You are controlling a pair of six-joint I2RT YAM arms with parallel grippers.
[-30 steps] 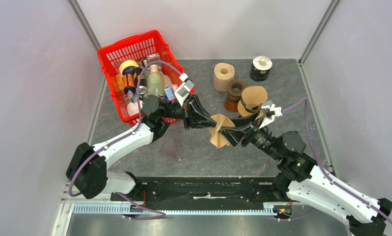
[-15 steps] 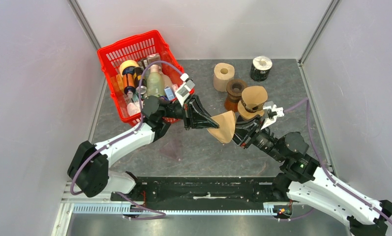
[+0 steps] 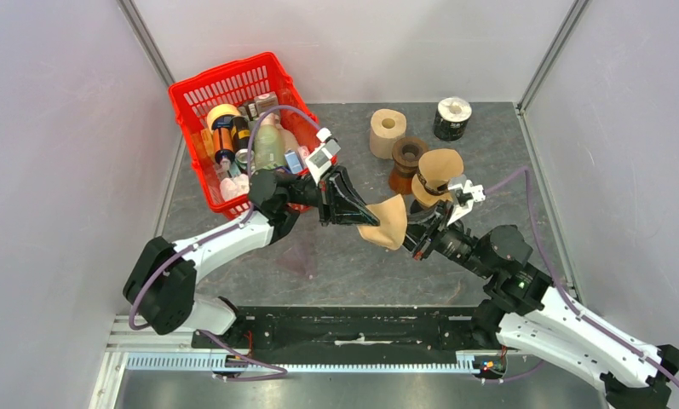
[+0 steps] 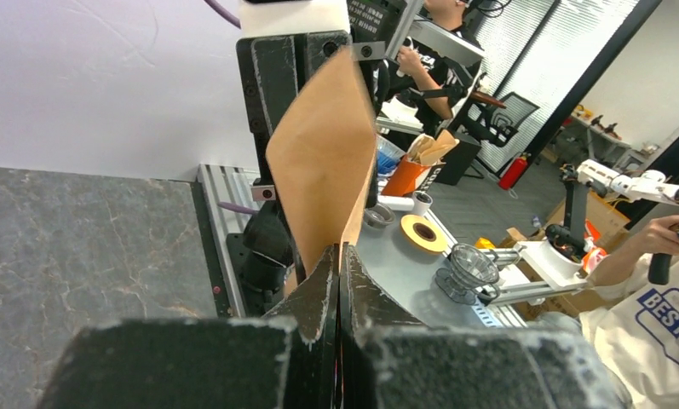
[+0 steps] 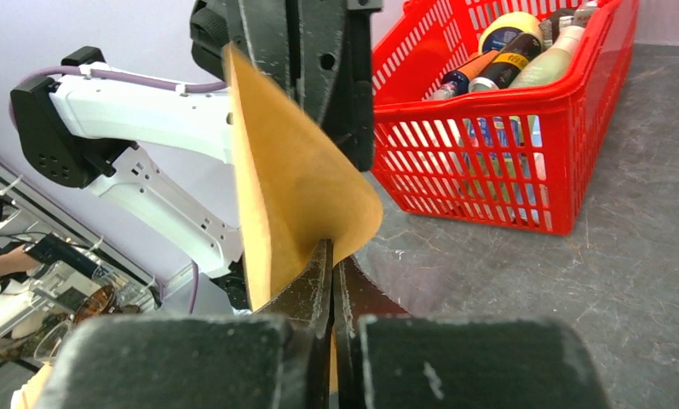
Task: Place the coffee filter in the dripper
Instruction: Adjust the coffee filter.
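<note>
- Coffee filter [image 3: 388,221] hangs in the air over the table [image 3: 319,260], stretched between the two claws, and it touches both of them.
- We see the left gripper [image 3: 364,215] closed on the filter edge. In its own wrist view the fingers [image 4: 319,294] are pressed together, and the brown paper [image 4: 331,162] rises straight up out of their tips.
- We see the right gripper [image 3: 411,233] also clamped on the filter, on the opposite side. In its wrist view the paper [image 5: 289,196] stands up from the closed tips [image 5: 331,266] as an open cone, and the left claw is just behind it.
- The two claws point at each other, with only the filter between their tips.
- A dark brown dripper [image 3: 408,160] stands on the table beyond the right claw, near to it but apart from it.
- Just beside this dripper, and closer to the right claw, there is a tan paper-topped piece [image 3: 439,169]; we cannot tell what it is.
- The red basket [image 3: 233,85], full of bottles, stands behind the left claw; in the right wrist view it [image 5: 489,170] is beyond the filter.
</note>
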